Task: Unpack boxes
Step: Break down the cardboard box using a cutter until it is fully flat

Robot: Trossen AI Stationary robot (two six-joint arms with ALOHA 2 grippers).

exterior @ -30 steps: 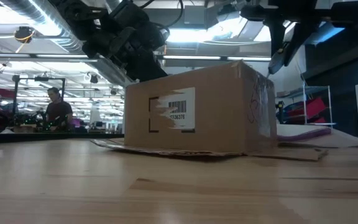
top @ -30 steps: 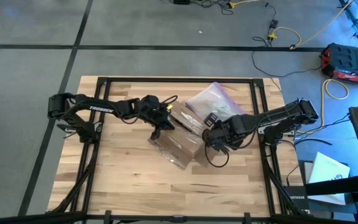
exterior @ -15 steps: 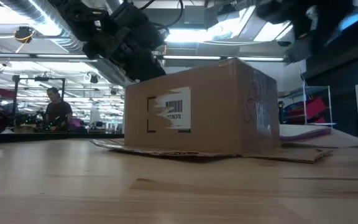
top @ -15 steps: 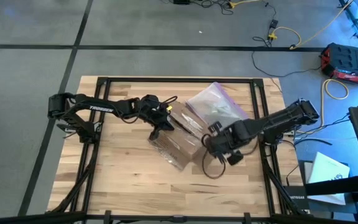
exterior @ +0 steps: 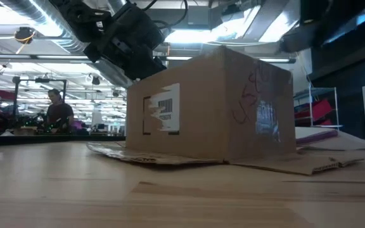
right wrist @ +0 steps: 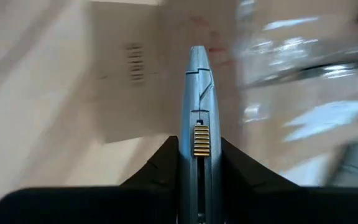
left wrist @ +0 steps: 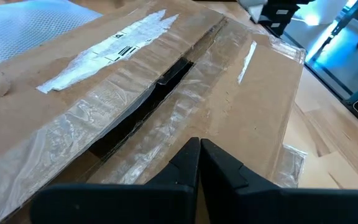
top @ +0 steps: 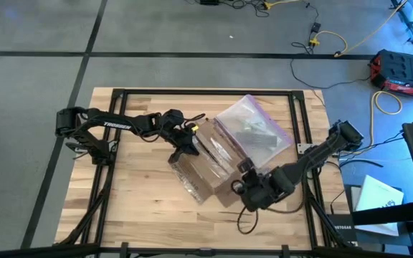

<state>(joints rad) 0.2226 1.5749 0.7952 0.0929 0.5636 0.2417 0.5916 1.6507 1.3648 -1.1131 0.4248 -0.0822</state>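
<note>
A brown cardboard box [top: 208, 168] with a torn barcode label [exterior: 163, 114] stands mid-table. Its taped top seam [left wrist: 148, 99] gapes in a dark slit. My left gripper [top: 186, 149] is shut over the box's top at its left side. My right gripper [top: 253, 195] hovers off the box's near right corner, toward the table's near edge, shut on a grey knife-like tool [right wrist: 196, 87]. A clear plastic bag [top: 253, 135] lies behind the box. My left gripper has its shut fingertips [left wrist: 199, 152] on the box's taped top flap [left wrist: 229, 124], beside the slit seam. It comes slanting down from the table's left. The box stands on the table. My right gripper pinches the tool's handle [right wrist: 196, 140] between its two fingers, which lie along the tool. The blade [right wrist: 196, 62] sticks out past the fingertips, pointing steeply down, clear of the box.
Flat cardboard [exterior: 296, 164] spreads on the table from under the box. A black frame [top: 192, 92] rims the tabletop. Bare wood lies toward the near edge [top: 142, 215]. A person [exterior: 59, 114] sits far off in the room behind.
My right gripper has swung with the tool from beside the box's right end toward the table's near edge, sinking a little and rolling. The box has turned about on the table, its near corner swinging toward the near edge. My left gripper stayed in place, turning at the wrist.
</note>
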